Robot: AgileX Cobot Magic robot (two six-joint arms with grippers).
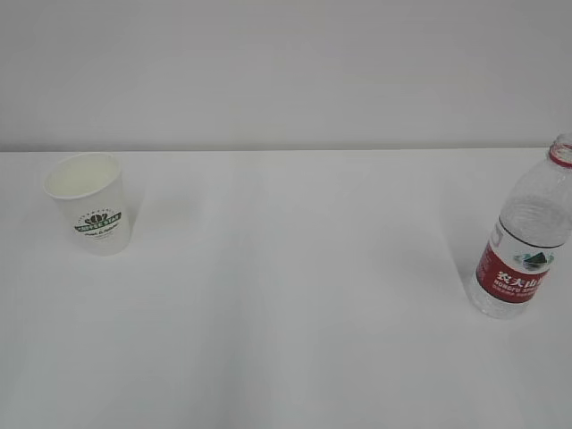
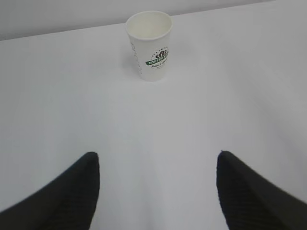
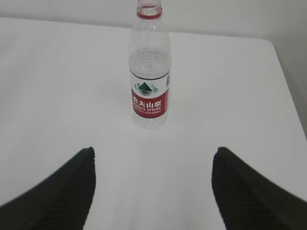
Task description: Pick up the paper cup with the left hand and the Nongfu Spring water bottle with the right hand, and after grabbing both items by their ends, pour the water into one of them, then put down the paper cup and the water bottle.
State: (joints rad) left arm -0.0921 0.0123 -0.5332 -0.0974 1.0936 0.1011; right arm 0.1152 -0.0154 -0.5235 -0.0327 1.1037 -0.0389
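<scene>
Left hand (image 2: 156,191) fingers (image 2: 67,191) spread and empty, paper cup (image 2: 149,45) upright at frame top; right hand (image 3: 153,189) fingers (image 3: 249,191) spread likewise, uncapped Nongfu Spring water bottle (image 3: 149,72) upright top centre on white surface (image 1: 295,313).

Matt paper cup (image 1: 89,204), clear plastic bottle (image 1: 527,241).

1. Light bright, even, diffuse; source not discernible.
2. Table (image 1: 286,295) near-overexposed; far edge low in contrast.
3. Faint soft shadows beside cup (image 1: 89,204) and bottle (image 1: 525,241).
4. All views slightly soft; no glare spots.
</scene>
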